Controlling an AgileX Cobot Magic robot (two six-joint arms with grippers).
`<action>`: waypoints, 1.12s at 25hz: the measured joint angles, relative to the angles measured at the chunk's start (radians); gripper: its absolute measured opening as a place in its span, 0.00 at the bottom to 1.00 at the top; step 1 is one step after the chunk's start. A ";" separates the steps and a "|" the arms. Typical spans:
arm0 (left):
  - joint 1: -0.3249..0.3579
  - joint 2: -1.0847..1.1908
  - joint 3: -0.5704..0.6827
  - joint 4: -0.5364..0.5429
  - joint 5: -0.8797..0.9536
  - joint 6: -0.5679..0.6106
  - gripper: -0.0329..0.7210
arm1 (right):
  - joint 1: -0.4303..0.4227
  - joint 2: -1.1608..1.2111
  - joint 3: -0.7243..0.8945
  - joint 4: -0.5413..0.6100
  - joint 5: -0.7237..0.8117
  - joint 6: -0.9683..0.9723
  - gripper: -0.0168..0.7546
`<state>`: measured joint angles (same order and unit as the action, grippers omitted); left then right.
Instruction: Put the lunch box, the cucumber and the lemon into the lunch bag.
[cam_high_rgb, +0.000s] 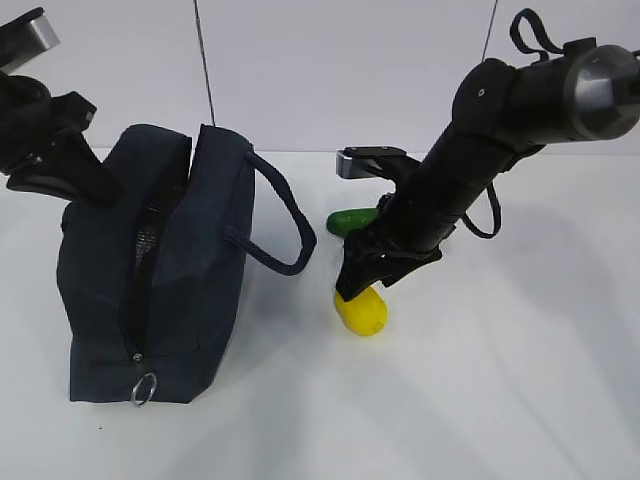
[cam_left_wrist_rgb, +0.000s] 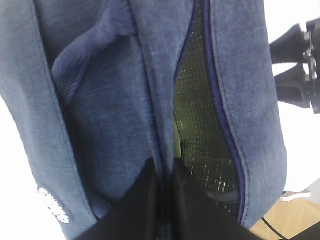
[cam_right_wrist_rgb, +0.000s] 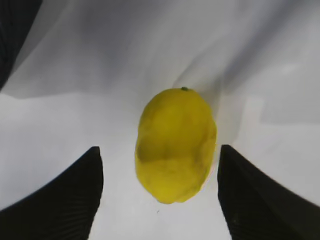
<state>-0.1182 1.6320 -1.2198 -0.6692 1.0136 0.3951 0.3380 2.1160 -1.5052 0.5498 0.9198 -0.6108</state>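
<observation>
The navy lunch bag (cam_high_rgb: 170, 270) stands at the left with its zipper open and its ring pull (cam_high_rgb: 144, 388) at the near end. My left gripper (cam_high_rgb: 92, 188) is shut on the fabric edge of the opening (cam_left_wrist_rgb: 164, 172). The silvery lining (cam_left_wrist_rgb: 200, 125) shows inside, with a pale green sliver (cam_left_wrist_rgb: 176, 145) deep down; the lunch box itself cannot be made out. The yellow lemon (cam_high_rgb: 362, 312) lies on the table. My right gripper (cam_high_rgb: 360, 282) is open just above it, with a finger (cam_right_wrist_rgb: 75, 195) on each side of the lemon (cam_right_wrist_rgb: 175, 145), not touching. The cucumber (cam_high_rgb: 352, 220) lies behind the right arm, mostly hidden.
The white table (cam_high_rgb: 500, 380) stretches to the front and right. The bag's loop handle (cam_high_rgb: 290, 230) sticks out toward the cucumber and lemon. A white wall stands behind, with two thin cables (cam_high_rgb: 205, 60) hanging down.
</observation>
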 joint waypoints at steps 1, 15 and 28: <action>0.000 0.000 0.000 0.000 0.000 0.000 0.05 | 0.000 0.000 -0.002 0.002 -0.009 -0.001 0.77; 0.000 0.000 0.000 -0.006 -0.004 0.000 0.05 | 0.000 0.004 -0.002 0.021 -0.052 -0.003 0.80; 0.000 0.000 0.000 -0.012 -0.005 0.000 0.05 | 0.000 0.051 -0.003 0.031 -0.020 -0.003 0.78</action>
<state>-0.1182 1.6320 -1.2198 -0.6815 1.0085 0.3951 0.3380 2.1671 -1.5080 0.5806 0.9002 -0.6139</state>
